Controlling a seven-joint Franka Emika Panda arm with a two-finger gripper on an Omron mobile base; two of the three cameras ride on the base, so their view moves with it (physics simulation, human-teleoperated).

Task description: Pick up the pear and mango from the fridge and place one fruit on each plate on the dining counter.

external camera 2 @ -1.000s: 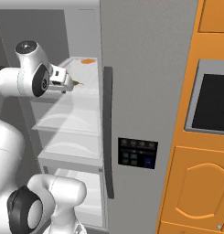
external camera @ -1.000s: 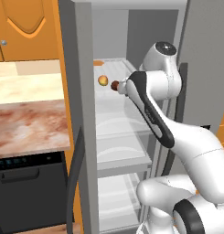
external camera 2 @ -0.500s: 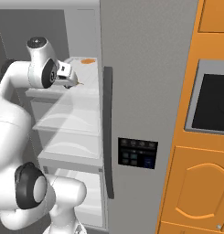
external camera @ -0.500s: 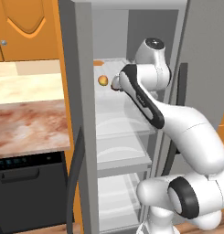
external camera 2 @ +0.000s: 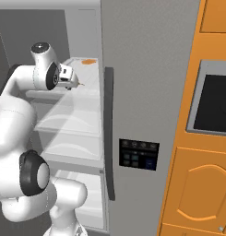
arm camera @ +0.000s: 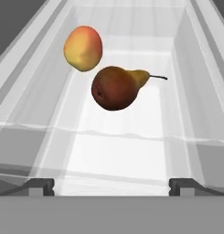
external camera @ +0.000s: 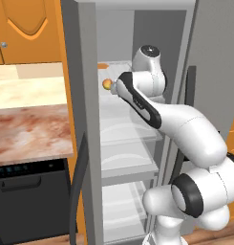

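Two fruits up on a clear glass shelf (arm camera: 131, 151) of the tall grey steel fridge (external camera 2: 146, 92): small dark reddish-brown pear (arm camera: 115, 87) nearest, oval yellow-orange mango (arm camera: 83, 48) just beside and behind. Two-finger gripper (arm camera: 111, 185) spread wide, holding nothing, aimed at the pear. Probably light, firm-ish, smooth and rolly, bruises easy. Best pinched across the fat round belly, not the stem end.

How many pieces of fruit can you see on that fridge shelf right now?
2. In the hand view, the pear lies mid-shelf and the mango sits just behind it, to its left. More fruit may be hidden on other fridge shelves.
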